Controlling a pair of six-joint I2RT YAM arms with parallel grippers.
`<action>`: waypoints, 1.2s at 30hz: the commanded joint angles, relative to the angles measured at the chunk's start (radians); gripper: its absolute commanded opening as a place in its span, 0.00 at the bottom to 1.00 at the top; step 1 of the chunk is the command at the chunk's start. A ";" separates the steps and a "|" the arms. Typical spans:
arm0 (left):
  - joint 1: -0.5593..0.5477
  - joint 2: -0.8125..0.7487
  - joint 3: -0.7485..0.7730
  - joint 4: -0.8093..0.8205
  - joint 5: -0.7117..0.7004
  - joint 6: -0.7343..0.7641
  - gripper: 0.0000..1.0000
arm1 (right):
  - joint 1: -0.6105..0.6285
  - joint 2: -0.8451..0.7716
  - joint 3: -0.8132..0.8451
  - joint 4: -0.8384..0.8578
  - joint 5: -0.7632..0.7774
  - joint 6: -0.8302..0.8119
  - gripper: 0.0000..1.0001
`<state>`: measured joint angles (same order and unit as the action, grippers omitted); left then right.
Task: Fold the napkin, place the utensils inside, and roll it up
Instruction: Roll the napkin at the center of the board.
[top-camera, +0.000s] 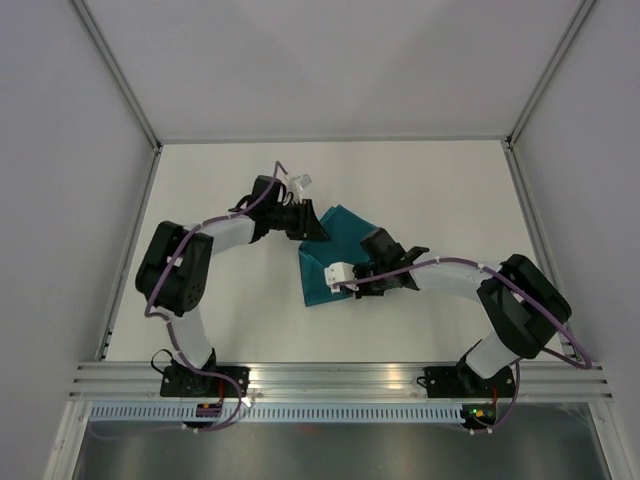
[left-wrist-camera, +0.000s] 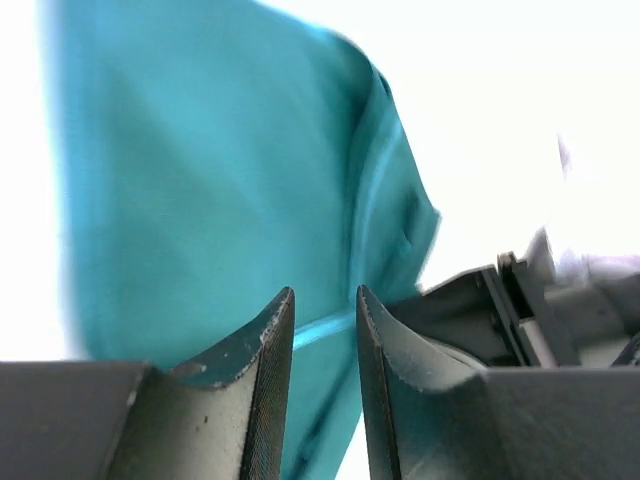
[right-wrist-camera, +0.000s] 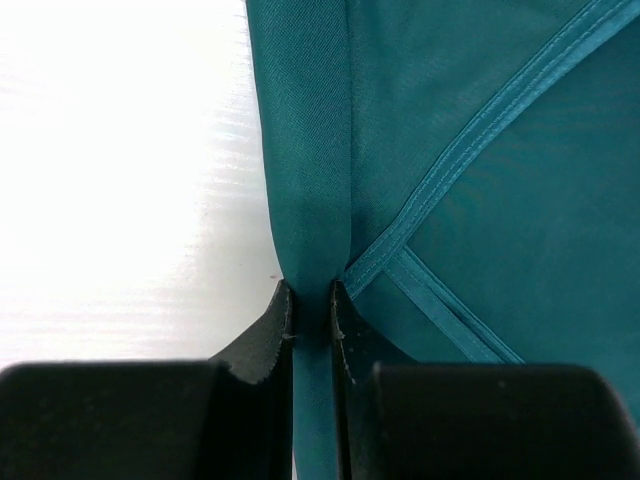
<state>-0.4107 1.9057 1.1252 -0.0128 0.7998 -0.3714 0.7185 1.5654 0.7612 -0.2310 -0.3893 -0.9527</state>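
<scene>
The teal napkin (top-camera: 335, 250) lies partly folded in the middle of the table. My right gripper (top-camera: 338, 283) is at its lower edge and is shut on a raised fold of the cloth (right-wrist-camera: 310, 200); the fold runs up from between the fingertips (right-wrist-camera: 283, 320), with crossing hems to its right. My left gripper (top-camera: 312, 228) is at the napkin's upper left edge. Its fingers (left-wrist-camera: 270, 340) stand a narrow gap apart, and the cloth (left-wrist-camera: 200, 180) and a hem show behind the gap, not pinched. The knife is out of view.
The white table (top-camera: 220, 300) is walled by grey panels on three sides, with a metal rail (top-camera: 340, 378) along the near edge. The right gripper's black body (left-wrist-camera: 480, 310) shows close by in the left wrist view.
</scene>
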 joint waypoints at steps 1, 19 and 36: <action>0.049 -0.204 -0.135 0.292 -0.326 -0.213 0.36 | -0.051 0.079 0.067 -0.233 -0.147 -0.015 0.02; -0.322 -0.861 -0.680 0.665 -1.205 0.225 0.41 | -0.290 0.539 0.567 -0.876 -0.451 -0.213 0.02; -0.585 -0.519 -0.529 0.512 -0.828 0.589 0.46 | -0.307 0.660 0.668 -0.883 -0.411 -0.095 0.01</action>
<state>-0.9905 1.3434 0.5068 0.5518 -0.2173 0.1188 0.4103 2.1818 1.4353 -1.1820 -0.8864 -1.0401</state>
